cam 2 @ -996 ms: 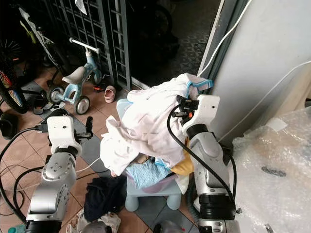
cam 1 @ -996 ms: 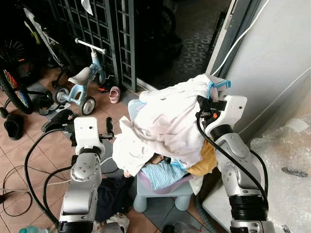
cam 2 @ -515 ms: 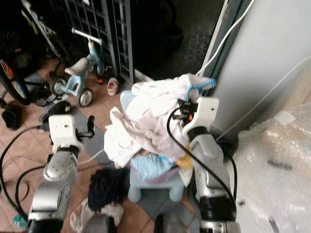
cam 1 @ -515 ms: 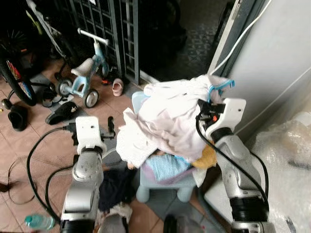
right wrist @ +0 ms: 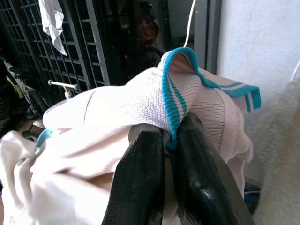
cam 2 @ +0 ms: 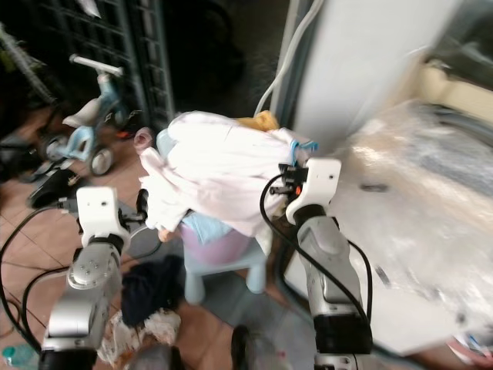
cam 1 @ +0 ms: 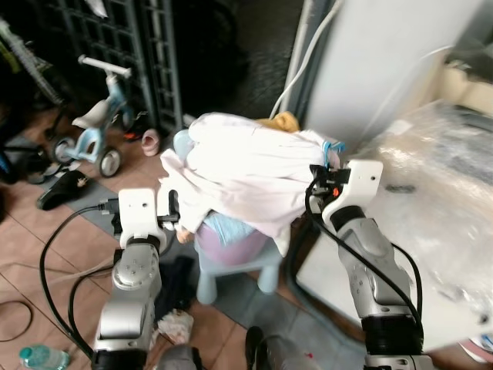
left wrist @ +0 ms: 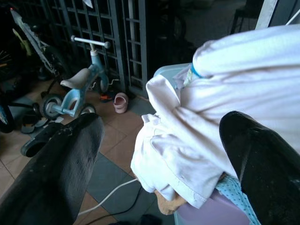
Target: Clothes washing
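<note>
Black fingers point(right wrist: 154, 187) of the right gripper point(right wrist: 169, 140) are pinched together on the blue-trimmed edge of a white garment point(cam 1: 246, 173), which drapes over a heaped lavender laundry basket point(cam 1: 231, 247) standing on a pale blue stool point(cam 1: 231, 274). At the pile's left side the left gripper point(left wrist: 159, 154) hangs with its fingers spread wide, holding nothing. A child's tricycle point(cam 1: 96, 131) stands far left by a dark metal gate point(cam 1: 115, 38); bubble wrap point(cam 1: 431, 185) lies right.

White clothes point(cam 1: 246, 166) cover the basin's top; plastic-wrapped surface point(cam 1: 431, 177) blurred.
</note>
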`<state>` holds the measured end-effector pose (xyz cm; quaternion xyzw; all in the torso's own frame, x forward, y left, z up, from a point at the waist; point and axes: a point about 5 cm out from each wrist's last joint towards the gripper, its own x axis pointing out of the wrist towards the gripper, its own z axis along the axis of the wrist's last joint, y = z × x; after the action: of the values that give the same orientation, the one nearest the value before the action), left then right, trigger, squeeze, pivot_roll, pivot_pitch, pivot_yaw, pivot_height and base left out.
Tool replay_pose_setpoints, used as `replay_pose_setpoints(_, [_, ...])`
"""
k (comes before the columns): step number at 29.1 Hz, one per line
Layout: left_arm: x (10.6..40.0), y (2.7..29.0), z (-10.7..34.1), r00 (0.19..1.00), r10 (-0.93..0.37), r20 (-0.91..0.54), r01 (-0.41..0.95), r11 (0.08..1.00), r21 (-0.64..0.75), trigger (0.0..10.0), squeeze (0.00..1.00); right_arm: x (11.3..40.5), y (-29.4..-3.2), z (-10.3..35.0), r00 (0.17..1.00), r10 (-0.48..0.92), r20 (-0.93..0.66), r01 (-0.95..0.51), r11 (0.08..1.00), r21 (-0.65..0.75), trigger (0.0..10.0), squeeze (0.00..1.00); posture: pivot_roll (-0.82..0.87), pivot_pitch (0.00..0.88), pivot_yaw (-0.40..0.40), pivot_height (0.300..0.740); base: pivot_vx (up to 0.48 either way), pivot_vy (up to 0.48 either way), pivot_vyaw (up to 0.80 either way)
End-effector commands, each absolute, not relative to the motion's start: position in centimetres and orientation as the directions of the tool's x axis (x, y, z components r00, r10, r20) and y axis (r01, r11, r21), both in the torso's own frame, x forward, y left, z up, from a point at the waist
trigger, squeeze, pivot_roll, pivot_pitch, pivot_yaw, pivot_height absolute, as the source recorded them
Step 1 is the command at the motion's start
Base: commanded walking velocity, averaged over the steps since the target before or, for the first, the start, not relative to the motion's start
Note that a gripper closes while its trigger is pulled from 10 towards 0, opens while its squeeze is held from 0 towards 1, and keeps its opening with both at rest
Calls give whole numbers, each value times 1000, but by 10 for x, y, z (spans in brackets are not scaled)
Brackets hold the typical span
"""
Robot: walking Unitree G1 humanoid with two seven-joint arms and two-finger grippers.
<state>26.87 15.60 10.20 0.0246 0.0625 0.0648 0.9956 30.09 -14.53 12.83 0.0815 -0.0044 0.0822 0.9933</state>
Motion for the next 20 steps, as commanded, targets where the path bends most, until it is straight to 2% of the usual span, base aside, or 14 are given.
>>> replay_pose_setpoints(1, [269,156,102,982,145,-120,-139,989,55,10000,0,305,-147,138,985,159,60,-166,975,147,10000,0,8,0,-27,740,0,0,-800])
replay_pose_setpoints(16, [271,155,104,989,102,-103,-101,995,12,10000,0,309,-154,146,988,111,103,-118,991,63,10000,0,-3,0,-22,740,0,0,-800])
replay_pose_setpoints(20, [271,155,104,990,93,-104,-93,996,4,10000,0,308,-161,145,993,56,101,-59,998,30,10000,0,-6,0,-20,740,0,0,0])
